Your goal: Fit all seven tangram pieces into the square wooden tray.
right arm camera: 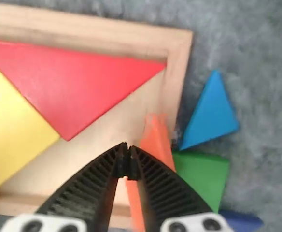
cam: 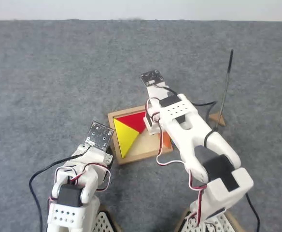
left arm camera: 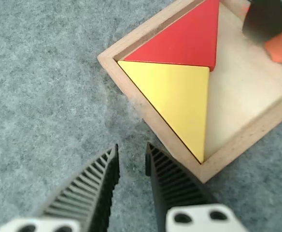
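1. The square wooden tray (cam: 142, 154) sits near the middle of the grey felt-covered worktop (cam: 59, 72), between the two arms and slightly beyond them
2. Two pieces lie flat inside the tray. The red triangle (cam: 133, 121) is against the far wall. The yellow triangle (cam: 125, 137) is against the left wall, and one of its edges touches an edge of the red triangle
3. The orange piece (right arm camera: 156, 140) is at the right wall of the tray, close to the near right corner. It appears blurred, so I cannot tell whether it lies flat or tilted
4. Three pieces lie on the worktop just outside that right wall: the blue triangle (right arm camera: 208, 116), the green piece (right arm camera: 204, 176) and, partly visible, the dark blue piece (right arm camera: 240, 222)
5. The right arm (cam: 194, 135) extends over the right half of the tray. The right end effector (right arm camera: 127, 151) points down at the tray floor, its fingertips pressed together with nothing between them, just beside the orange piece
6. The left arm (cam: 78, 188) stands at the near left. The left end effector (left arm camera: 131, 157) hangs over the worktop just outside the near left wall of the tray, its fingers a narrow gap apart and holding nothing
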